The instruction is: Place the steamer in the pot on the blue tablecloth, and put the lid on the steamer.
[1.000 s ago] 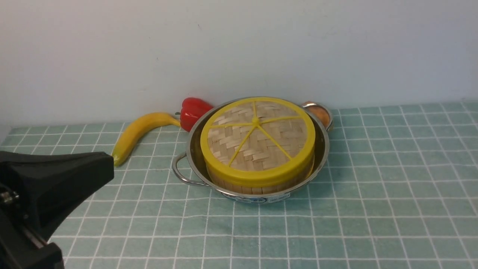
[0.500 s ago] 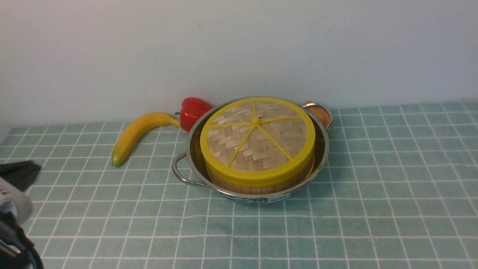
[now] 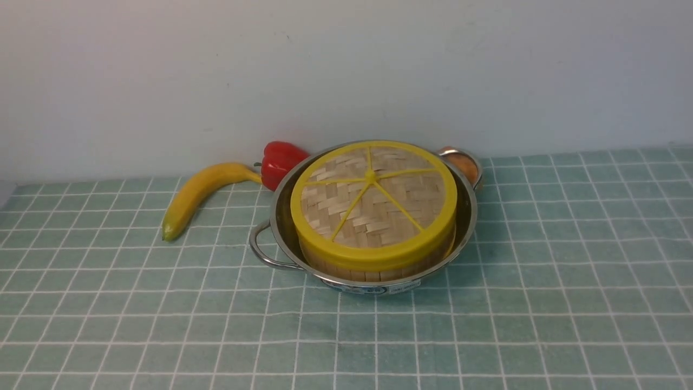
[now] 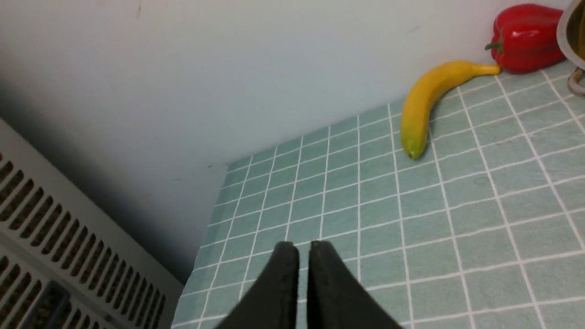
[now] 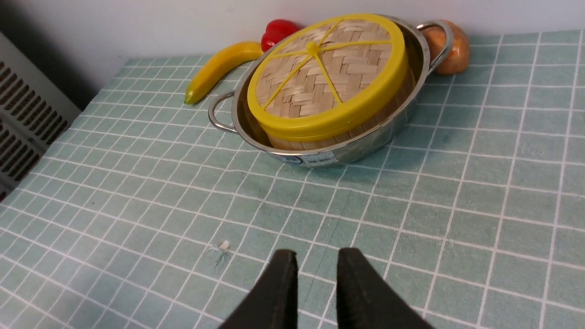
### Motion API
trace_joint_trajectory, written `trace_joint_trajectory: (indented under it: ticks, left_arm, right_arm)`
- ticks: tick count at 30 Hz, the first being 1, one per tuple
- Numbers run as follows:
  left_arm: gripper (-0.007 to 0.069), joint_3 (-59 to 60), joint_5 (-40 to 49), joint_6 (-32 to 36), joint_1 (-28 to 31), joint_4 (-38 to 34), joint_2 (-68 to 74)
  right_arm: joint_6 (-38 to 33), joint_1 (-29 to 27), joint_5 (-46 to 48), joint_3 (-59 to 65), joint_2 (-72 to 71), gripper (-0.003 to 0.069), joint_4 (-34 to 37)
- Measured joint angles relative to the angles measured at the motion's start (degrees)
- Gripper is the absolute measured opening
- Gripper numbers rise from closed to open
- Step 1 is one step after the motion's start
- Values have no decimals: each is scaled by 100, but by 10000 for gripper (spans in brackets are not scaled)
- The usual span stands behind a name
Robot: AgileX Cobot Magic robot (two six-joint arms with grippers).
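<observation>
The pot (image 3: 469, 216) stands on the blue tablecloth (image 3: 541, 325) near the back wall. The steamer (image 3: 373, 269) sits inside it; only its slatted side wall shows. The lid (image 3: 373, 200) lies on top of the steamer and hides its contents. The right wrist view shows the pot (image 5: 365, 146), steamer (image 5: 315, 140) and lid (image 5: 327, 73) too. Neither arm shows in the front view. My left gripper (image 4: 302, 246) is shut and empty over the cloth's left part. My right gripper (image 5: 317, 253) is empty, jaws slightly apart, over the cloth in front of the pot.
A banana (image 3: 200, 192) and a red pepper (image 3: 279, 161) lie left of the pot by the wall. An orange round thing (image 3: 466, 165) sits behind the pot's right handle. A vented grey panel (image 4: 55, 237) stands beyond the cloth's left edge.
My left arm has pulled back toward the lower left and left the front view. The pot, steamer and lid have not moved.
</observation>
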Motion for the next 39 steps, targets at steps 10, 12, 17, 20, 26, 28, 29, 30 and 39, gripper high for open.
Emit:
trace_joint_trajectory:
  ticks: [10,12,17,20,26,28,29,30,39]
  left_arm:
    - [43,260,-667,-24,18,-268,15]
    - [43,354,-822,-48,18,-389,27]
    - [53,1037,-1453,-84,18,-704,49]
    - [62,1453,-1828,-84,18,-769,49]
    - [75,1605,-2309,-84,18,-837,55]
    - [75,1605,-2343,-84,18,-849,55]
    - [76,1605,-2342,-84,18,-857,55]
    - [80,1605,-2348,-84,18,-861,55]
    - [94,1605,-2348,-84,18,-863,55]
  right_arm:
    - [0,0,-6,0,0,180,6]
    - [0,0,-6,0,0,183,6]
    - [0,0,-6,0,0,199,6]
    - [0,0,-6,0,0,207,6]
    - [0,0,-6,0,0,226,6]
    - [0,0,-6,0,0,230,6]
    - [0,0,-6,0,0,232,6]
    - [0,0,-6,0,0,235,6]
    - [0,0,-6,0,0,239,6]
